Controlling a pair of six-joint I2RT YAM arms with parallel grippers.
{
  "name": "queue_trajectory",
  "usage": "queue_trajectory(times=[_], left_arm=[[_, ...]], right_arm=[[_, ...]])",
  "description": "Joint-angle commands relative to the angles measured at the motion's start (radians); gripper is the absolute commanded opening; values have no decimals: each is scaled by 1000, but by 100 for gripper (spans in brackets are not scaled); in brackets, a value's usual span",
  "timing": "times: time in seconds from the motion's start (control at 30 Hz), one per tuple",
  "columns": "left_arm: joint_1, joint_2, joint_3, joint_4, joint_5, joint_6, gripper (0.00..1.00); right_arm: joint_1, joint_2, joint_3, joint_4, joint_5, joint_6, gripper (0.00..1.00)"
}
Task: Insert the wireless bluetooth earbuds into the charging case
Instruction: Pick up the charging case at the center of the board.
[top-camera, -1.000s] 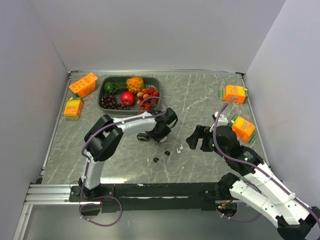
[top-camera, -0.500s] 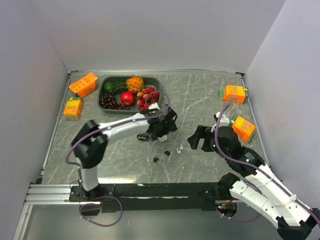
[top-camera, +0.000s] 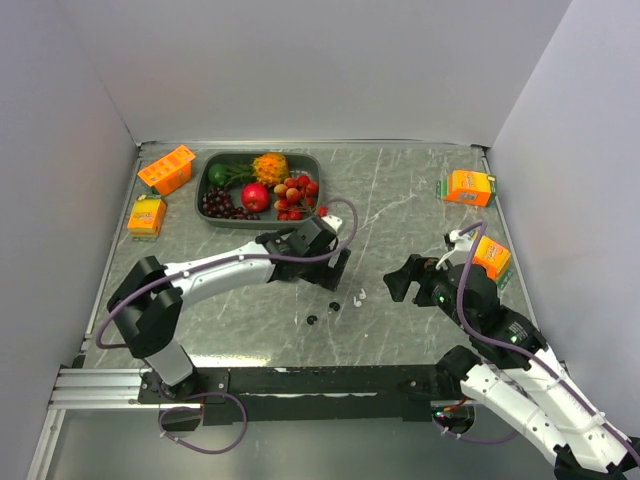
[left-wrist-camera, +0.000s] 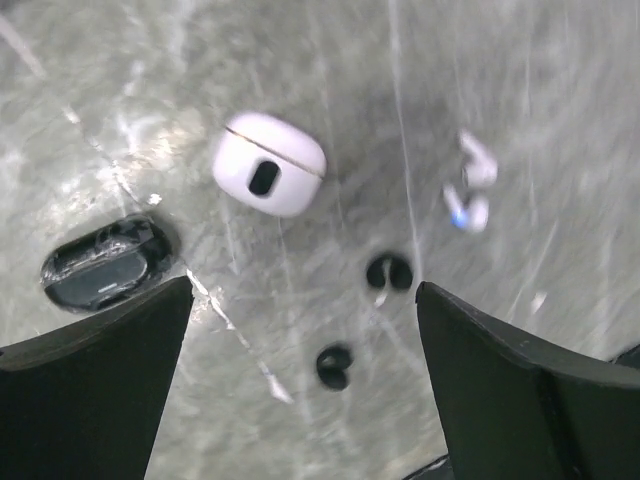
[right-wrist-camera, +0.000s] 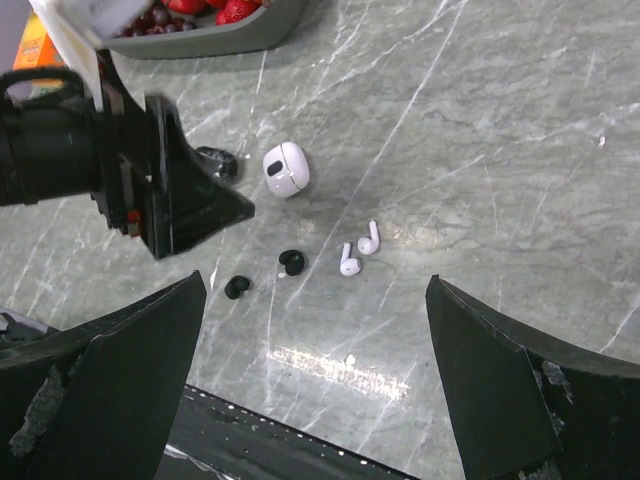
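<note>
Now, bench (top-camera: 400, 190): grey marbled slab with white walls on three sides; everything below lies on it.
Left arm: stretched from the near left toward the middle, its wrist over the two cases.
Left pincer (left-wrist-camera: 300, 390): spread wide and holding nothing, hanging above the bench, with the white case and the black buds showing between its fingers in the wrist view.
Right arm: bent in from the near right, its wrist to the right of the buds.
Right pincer (right-wrist-camera: 315, 380): spread wide and holding nothing, well above the bench.
Tray (top-camera: 205, 190): dark, at the far left, filled with fruit.
Cartons (top-camera: 468, 187): three orange ones, one at the far left beside the tray, with an orange basket behind it, and two by the right wall.
White case (left-wrist-camera: 268, 178): rounded, lying on the bench with a dark oval on top, just left of the white buds.
Black case (left-wrist-camera: 105, 265): left of the white case and apart from it; too blurred to tell whether its lid is up.
White buds (left-wrist-camera: 470, 212): two, loose on the bench, close side by side, outside either case.
Black buds (left-wrist-camera: 388, 272): two, loose and apart from each other, nearer the arm bases than the white case.
</note>
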Motion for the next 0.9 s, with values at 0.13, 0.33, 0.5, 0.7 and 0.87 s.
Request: queue_trajectory(times=[0.13,0.33,0.5,0.7,0.87], left_arm=[[82,88,115,-39,238,367,95],[90,234,266,-156,207,362,96],[90,236,231,-138,205,376,96],[90,159,111,-40,231,425,97],[90,211,119,-9,210,447,98]], right_arm=[[3,-5,13,2,-2,-11,99],[1,-5,27,-12,-6,-5,99],[3,7,30,-26,-3,-1,99],[1,-25,23,-45,8,-7,99],[1,-23,36,-81,15,-10,99]])
